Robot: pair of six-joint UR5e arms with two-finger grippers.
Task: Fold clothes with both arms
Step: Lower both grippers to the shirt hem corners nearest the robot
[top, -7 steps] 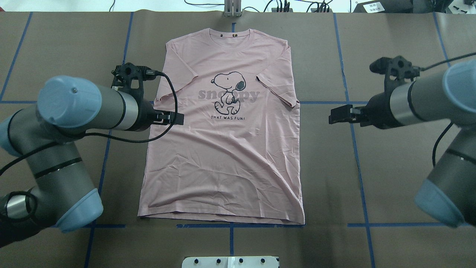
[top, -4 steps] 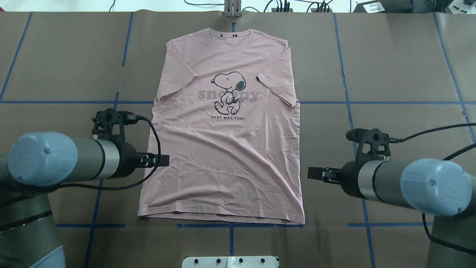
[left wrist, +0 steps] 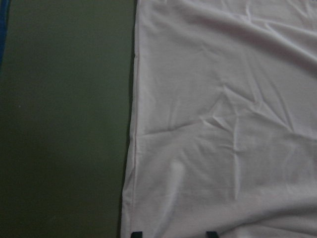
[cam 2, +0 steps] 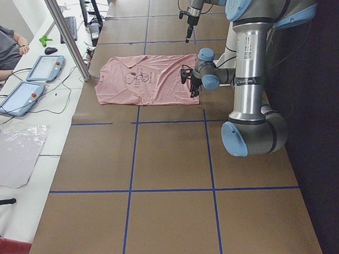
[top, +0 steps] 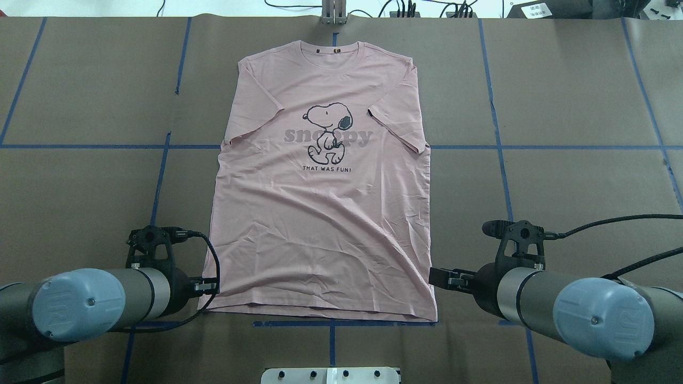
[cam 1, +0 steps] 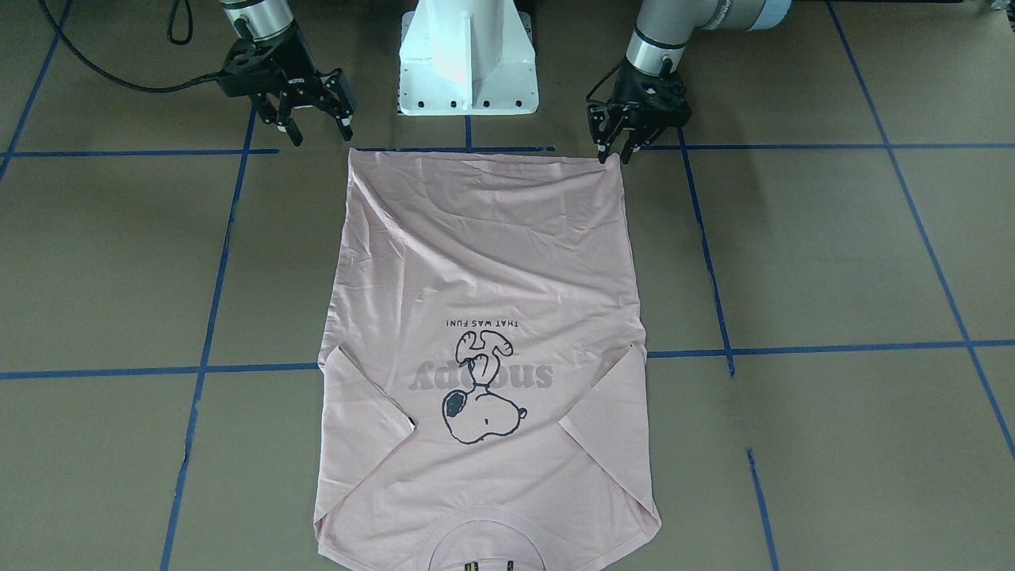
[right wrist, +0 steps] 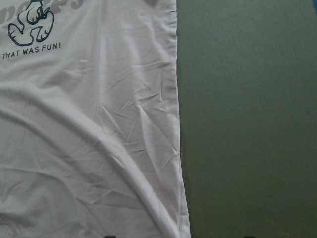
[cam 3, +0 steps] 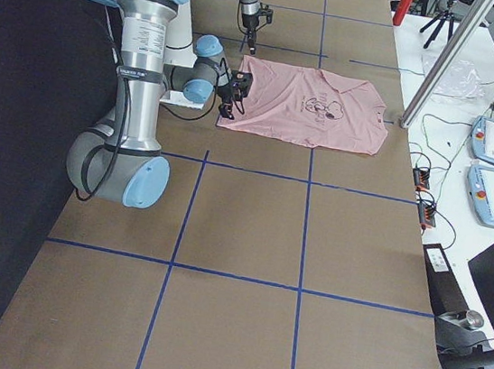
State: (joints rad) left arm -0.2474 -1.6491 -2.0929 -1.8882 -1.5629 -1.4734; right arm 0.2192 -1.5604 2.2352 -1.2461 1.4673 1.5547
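Overhead camera up behind the white pedestal, looking forward and down on the table, front camera opposite, facing back steeply, both catching the pink T-shirt, side cameras far off at either end, wrist cameras close over the shirt's side edges.

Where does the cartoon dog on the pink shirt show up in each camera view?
Front-facing: dog upside down, lower centre.
Overhead: dog upright, upper centre.
Exterior left: dog tiny, upper left of centre.
Exterior right: dog tiny, upper middle.
Left wrist: not in it, only plain shirt.
Right wrist: dog's feet only, top left corner.
Landmark: black lettering beside its feet, in front-facing, overhead and right wrist.
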